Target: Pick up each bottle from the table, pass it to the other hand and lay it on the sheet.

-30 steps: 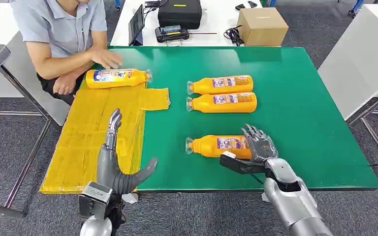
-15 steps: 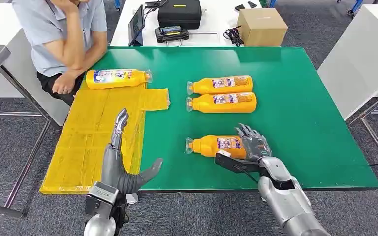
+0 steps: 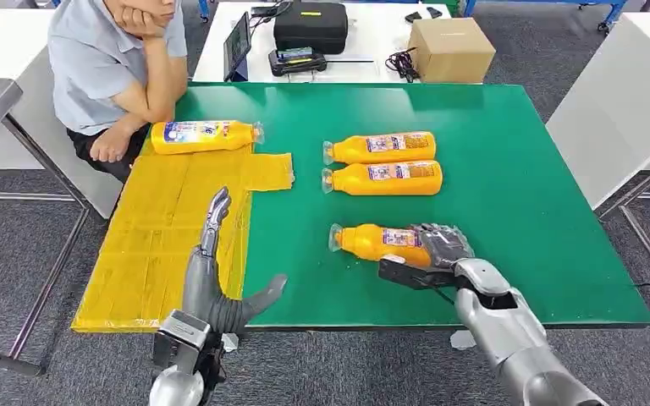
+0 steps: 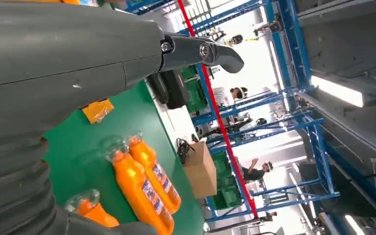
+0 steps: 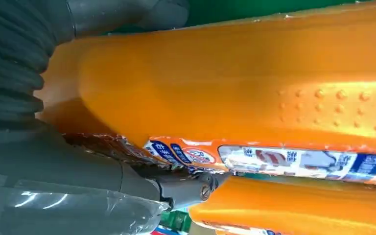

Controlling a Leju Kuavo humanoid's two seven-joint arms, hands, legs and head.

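The right hand (image 3: 440, 247) grasps the nearest bottle (image 3: 378, 243), which lies tilted on the green table (image 3: 516, 186), cap toward nine o'clock. The left hand (image 3: 213, 279) hovers released, fingers spread, over the yellow sheet (image 3: 152, 228), where another bottle (image 3: 205, 135) lies at twelve o'clock.

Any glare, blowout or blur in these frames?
Head view: even light, sharp, soft sheen on the green table. Left wrist view: background blown out white behind the blue steel racking. Right wrist view: orange plastic bottle very close, bright highlight band, label slightly soft.
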